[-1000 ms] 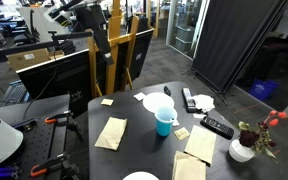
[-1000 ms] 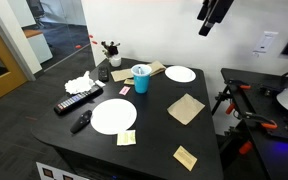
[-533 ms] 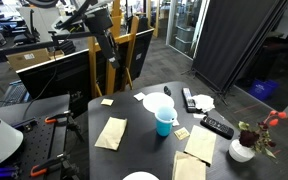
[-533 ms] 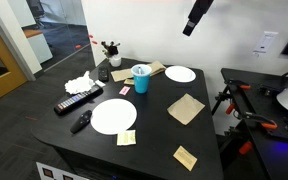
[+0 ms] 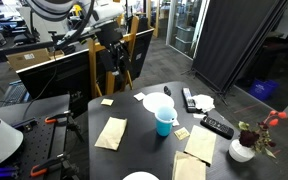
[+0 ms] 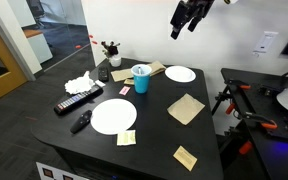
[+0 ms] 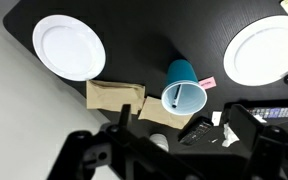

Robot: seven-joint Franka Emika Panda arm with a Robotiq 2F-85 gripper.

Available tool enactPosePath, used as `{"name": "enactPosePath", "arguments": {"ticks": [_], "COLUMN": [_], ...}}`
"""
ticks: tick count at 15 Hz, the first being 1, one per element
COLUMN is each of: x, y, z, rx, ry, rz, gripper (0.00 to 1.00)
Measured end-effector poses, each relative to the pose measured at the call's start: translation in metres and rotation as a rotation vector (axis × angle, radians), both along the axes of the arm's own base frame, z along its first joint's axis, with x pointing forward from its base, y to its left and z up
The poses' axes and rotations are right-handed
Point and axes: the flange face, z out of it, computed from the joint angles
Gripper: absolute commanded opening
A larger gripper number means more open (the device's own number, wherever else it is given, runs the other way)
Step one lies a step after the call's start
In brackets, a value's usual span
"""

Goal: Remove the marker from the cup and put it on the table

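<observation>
The light-blue cup (image 7: 184, 90) stands upright on the black table (image 7: 144, 40). The thin dark marker (image 7: 176, 96) leans inside it, seen through the cup's mouth. The cup also shows in both exterior views (image 5: 164, 121) (image 6: 140, 79). My gripper (image 7: 181, 125) hangs high above the table, well apart from the cup, with its two fingers spread wide and nothing between them. In the exterior views it (image 5: 113, 52) (image 6: 182, 18) is up in the air beyond the table's edge.
Two white plates (image 6: 113, 115) (image 6: 180, 74) flank the cup. Black remotes (image 6: 76, 100) (image 5: 217, 126), tan paper sheets (image 6: 186, 108) (image 5: 111, 132), sweetener packets (image 6: 126, 138) and a white vase with red flowers (image 5: 244, 148) lie about the table.
The arm has swung toward the table over the last second, and the gripper has come lower and closer to above the cup. Nothing on the table has moved.
</observation>
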Motion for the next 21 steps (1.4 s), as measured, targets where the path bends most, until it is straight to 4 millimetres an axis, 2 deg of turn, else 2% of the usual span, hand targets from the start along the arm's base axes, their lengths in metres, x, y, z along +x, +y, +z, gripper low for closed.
{"name": "enactPosePath", "arguments": {"ticks": [11, 21], "x": [0.057, 0.098], "y": [-0.031, -0.03], "z": [-0.045, -0.088], "rx": [0.169, 0.195], "ry": [-0.062, -0.069], "rz": [-0.319, -0.418], "gripper": [1.0, 1.0]}}
